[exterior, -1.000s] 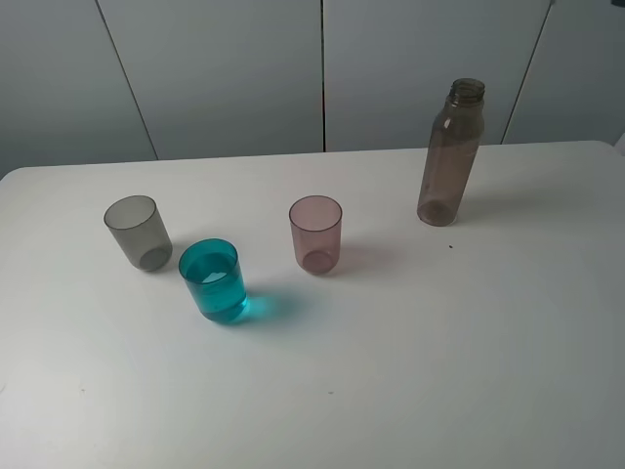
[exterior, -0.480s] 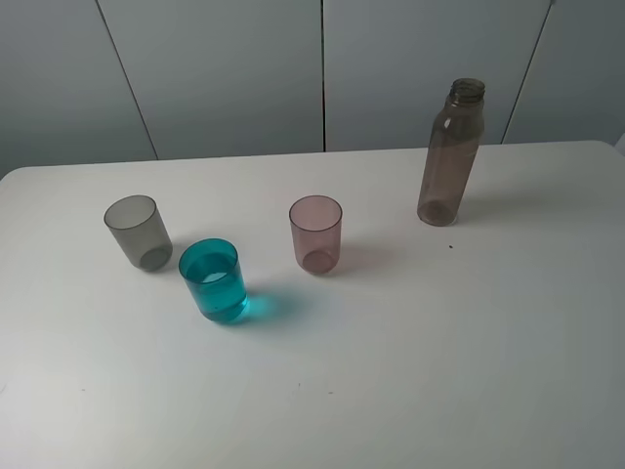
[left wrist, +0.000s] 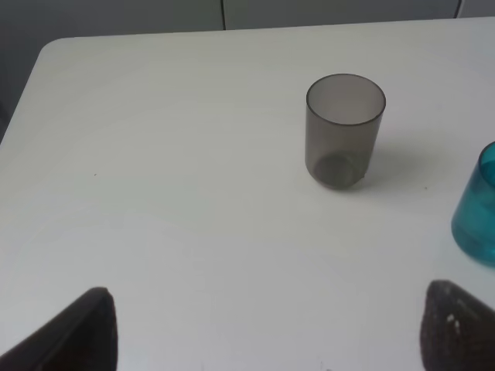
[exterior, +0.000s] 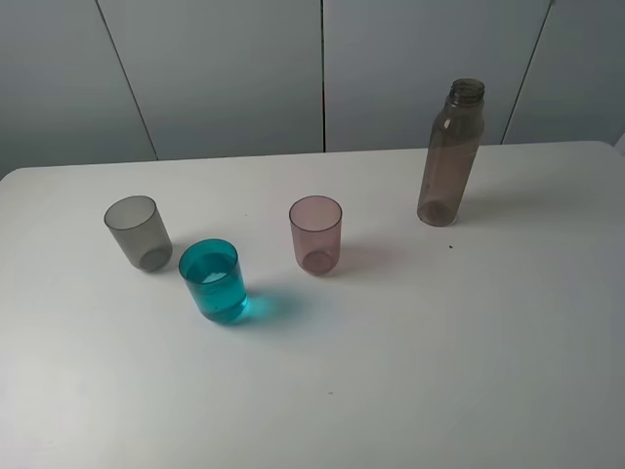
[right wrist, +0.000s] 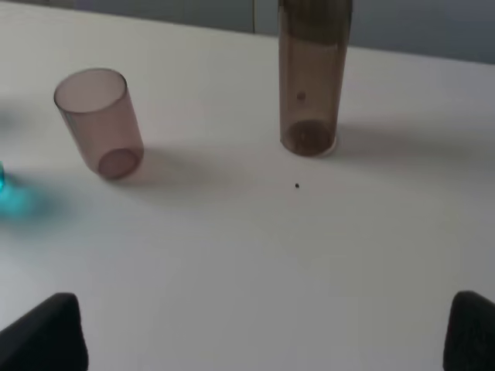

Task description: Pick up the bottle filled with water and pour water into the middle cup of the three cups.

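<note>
The smoky brown-grey bottle (exterior: 450, 152) stands upright and uncapped at the back right of the white table; its lower part shows in the right wrist view (right wrist: 312, 77). The teal middle cup (exterior: 212, 280) stands front left with a liquid level inside; its edge shows in the left wrist view (left wrist: 479, 205). The smoky grey cup (exterior: 138, 232) (left wrist: 343, 129) is to its left and the pink-mauve cup (exterior: 316, 234) (right wrist: 100, 122) to its right. Neither arm shows in the exterior view. My left gripper (left wrist: 267, 332) and right gripper (right wrist: 259, 332) are open and empty, well short of the cups and bottle.
The white table (exterior: 439, 342) has its far edge against grey wall panels (exterior: 225, 68). A small dark speck (exterior: 450, 245) lies on the table in front of the bottle. The table's far left corner shows in the left wrist view (left wrist: 54, 46).
</note>
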`<state>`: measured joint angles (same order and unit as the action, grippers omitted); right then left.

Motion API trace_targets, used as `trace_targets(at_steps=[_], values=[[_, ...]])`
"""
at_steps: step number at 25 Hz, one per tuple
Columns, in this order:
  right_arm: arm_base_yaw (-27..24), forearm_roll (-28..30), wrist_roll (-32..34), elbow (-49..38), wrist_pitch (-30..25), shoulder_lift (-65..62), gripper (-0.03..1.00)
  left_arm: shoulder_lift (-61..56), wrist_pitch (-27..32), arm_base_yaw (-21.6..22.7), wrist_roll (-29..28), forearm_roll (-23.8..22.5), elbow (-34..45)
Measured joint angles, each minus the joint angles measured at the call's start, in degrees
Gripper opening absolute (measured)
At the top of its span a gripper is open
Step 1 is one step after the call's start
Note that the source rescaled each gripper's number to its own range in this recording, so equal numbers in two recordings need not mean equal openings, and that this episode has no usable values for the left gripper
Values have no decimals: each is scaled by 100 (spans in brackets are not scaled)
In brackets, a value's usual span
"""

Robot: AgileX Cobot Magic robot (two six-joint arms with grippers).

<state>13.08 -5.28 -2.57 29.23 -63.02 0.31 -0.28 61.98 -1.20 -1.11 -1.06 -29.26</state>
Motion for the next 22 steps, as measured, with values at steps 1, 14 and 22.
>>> trace_targets(at_steps=[1,14,22], values=[[0,0,12,0,0,-10,100,0,0,0,0,0,0],[-11,21,127,0,15,-37,100,0,0,0,0,0,0],[-1077,21,140,0,15,-37,100,0,0,0,0,0,0]])
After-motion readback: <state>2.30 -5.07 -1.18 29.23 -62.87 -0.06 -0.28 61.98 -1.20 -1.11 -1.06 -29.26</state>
